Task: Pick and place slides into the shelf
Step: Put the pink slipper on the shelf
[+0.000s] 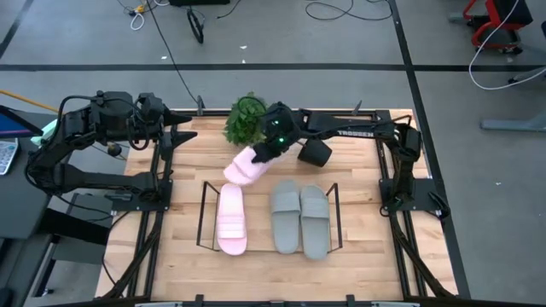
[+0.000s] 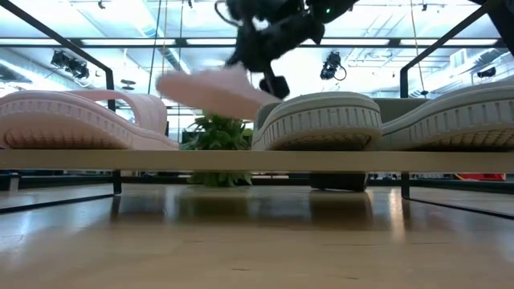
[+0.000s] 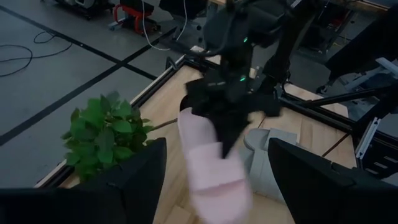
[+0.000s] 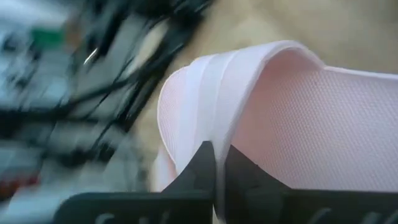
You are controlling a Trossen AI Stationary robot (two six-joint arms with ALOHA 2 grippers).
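My right gripper [image 1: 267,151] reaches in from the table's right and is shut on a light pink slide [image 1: 243,166], which is in the air behind the shelf [image 1: 205,217]. The low view shows this slide [image 2: 210,90] above the rack's level. On the black wire shelf lie the other pink slide [image 1: 231,222] and two grey-green slides [image 1: 286,217] [image 1: 314,222], soles down, side by side. My left gripper [image 3: 217,186] waits open at the table's far left [image 1: 183,134] and looks toward the held slide [image 3: 214,171]. My right gripper pinches a thin edge of the pink slide [image 4: 219,134] between its two fingers [image 4: 204,167], where the ribbed strap meets the textured inner face. The fingers come from above, slanting down. The slide is lifted clear and hangs tilted below them, its free end toward the table's left.
A green plant [image 1: 246,119] stands at the table's far edge, just behind the held slide. On the shelf a gap [image 1: 258,223] lies between the pink slide and the grey-green pair. Black frame rails [image 1: 158,183] run along the table's left and right sides.
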